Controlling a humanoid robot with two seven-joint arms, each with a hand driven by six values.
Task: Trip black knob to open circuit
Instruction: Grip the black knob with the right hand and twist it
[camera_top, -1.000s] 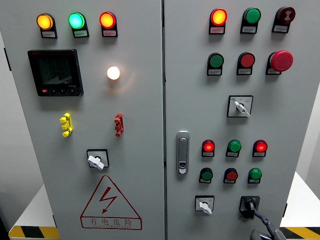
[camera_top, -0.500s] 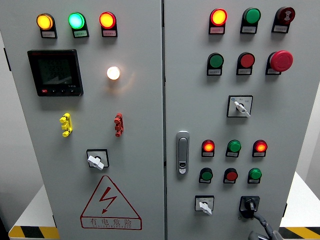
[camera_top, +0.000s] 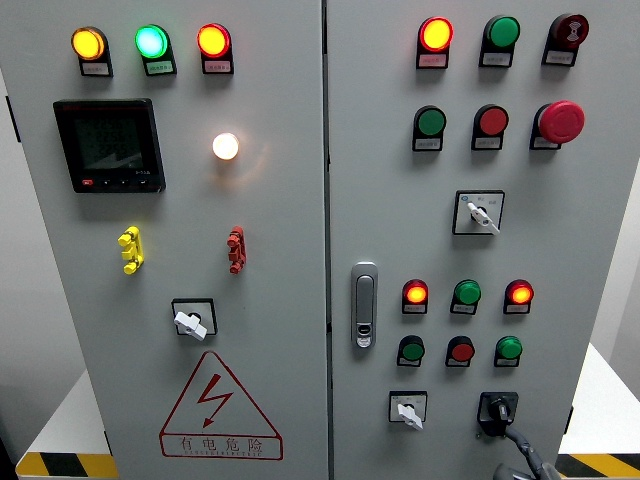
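The black knob (camera_top: 497, 408) sits on its square black plate at the lower right of the grey cabinet's right door, below a row of small green and red buttons. My right hand (camera_top: 518, 458) comes up from the bottom edge just right of the knob. Only a slim grey part of it shows, its tip reaching the plate's lower edge. Most of the hand is cut off by the frame. My left hand is out of view.
A white selector switch (camera_top: 407, 410) stands left of the knob, and another (camera_top: 479, 212) higher up. A red mushroom stop button (camera_top: 561, 121) is at the upper right. The door handle (camera_top: 365, 304) is near the seam. The left door carries a meter (camera_top: 109, 145), lit lamps and a warning triangle (camera_top: 220, 408).
The right hand has sunk slightly lower and a little left at the bottom edge, still reaching the knob's plate. The knob and lamps look the same.
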